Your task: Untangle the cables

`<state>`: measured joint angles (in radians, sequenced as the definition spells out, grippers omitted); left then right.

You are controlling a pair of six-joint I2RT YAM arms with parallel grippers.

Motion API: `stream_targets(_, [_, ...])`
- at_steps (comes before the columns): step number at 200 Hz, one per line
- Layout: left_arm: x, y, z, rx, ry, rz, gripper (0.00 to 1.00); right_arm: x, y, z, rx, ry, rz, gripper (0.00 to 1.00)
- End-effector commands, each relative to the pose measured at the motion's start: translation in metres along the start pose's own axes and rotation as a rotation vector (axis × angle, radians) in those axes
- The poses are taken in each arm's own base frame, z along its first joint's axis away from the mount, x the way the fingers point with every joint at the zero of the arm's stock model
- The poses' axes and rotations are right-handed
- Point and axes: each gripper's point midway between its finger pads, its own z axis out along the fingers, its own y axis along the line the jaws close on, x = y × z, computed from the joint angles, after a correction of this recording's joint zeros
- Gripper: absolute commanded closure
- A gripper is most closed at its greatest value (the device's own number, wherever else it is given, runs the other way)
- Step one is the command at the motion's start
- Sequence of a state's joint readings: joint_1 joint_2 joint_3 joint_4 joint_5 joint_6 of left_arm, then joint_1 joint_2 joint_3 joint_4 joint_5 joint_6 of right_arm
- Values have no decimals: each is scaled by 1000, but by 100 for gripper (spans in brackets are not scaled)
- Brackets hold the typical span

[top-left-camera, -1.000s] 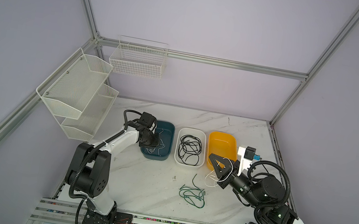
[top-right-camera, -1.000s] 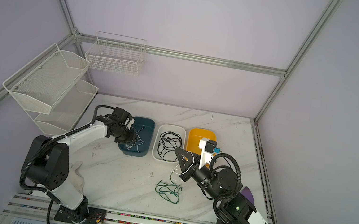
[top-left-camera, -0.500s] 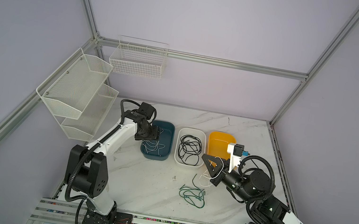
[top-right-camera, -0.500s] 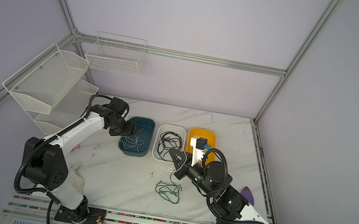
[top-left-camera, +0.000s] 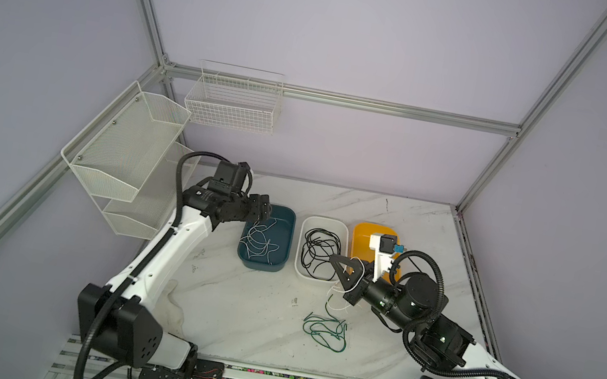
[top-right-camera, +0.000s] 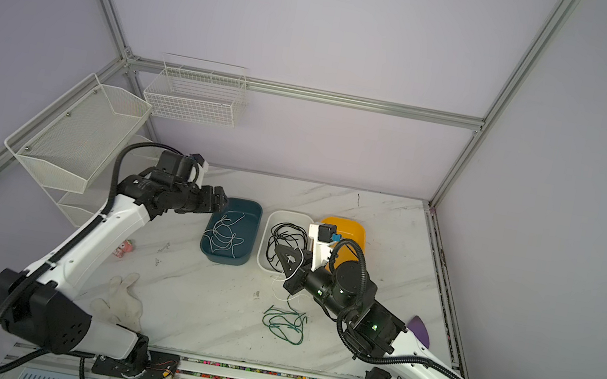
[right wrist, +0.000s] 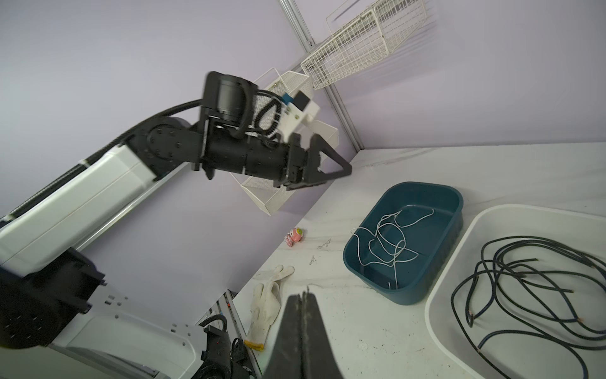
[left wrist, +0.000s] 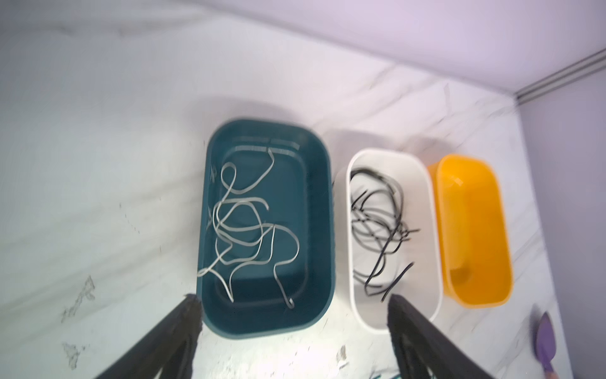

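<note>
Three bins sit in a row on the bench (top-left-camera: pixel 251 308) at mid-frame in both top views. The teal bin (top-left-camera: pixel 261 265) holds the white cables (top-left-camera: pixel 259 239), the white bin (top-left-camera: pixel 326 220) holds the black cables (top-left-camera: pixel 319 248), and the orange bin (top-left-camera: pixel 360 238) stands rightmost. Green cables (top-left-camera: pixel 325 331) lie loose on the bench, lower centre. The left hand (top-left-camera: pixel 262 208) hangs over the teal bin's upper-left edge, jaws spread wide and holding nothing. The right hand (top-left-camera: pixel 333 259), over the white bin's lower right, is pinched closed on a loose white cable (top-left-camera: pixel 339 287) that trails down beside the green cables.
</note>
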<state>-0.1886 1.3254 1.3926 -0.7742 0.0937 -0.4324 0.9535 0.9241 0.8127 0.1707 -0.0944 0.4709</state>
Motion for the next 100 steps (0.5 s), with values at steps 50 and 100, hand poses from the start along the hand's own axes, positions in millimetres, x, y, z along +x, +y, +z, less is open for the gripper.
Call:
stream_targets(50, [17, 59, -76, -146, -311, -72, 0, -11, 4, 78, 14, 42, 14, 100])
stream_targets(100, [57, 118, -119, -325, -586, -183, 0, 13, -17, 156, 62, 115, 8, 100])
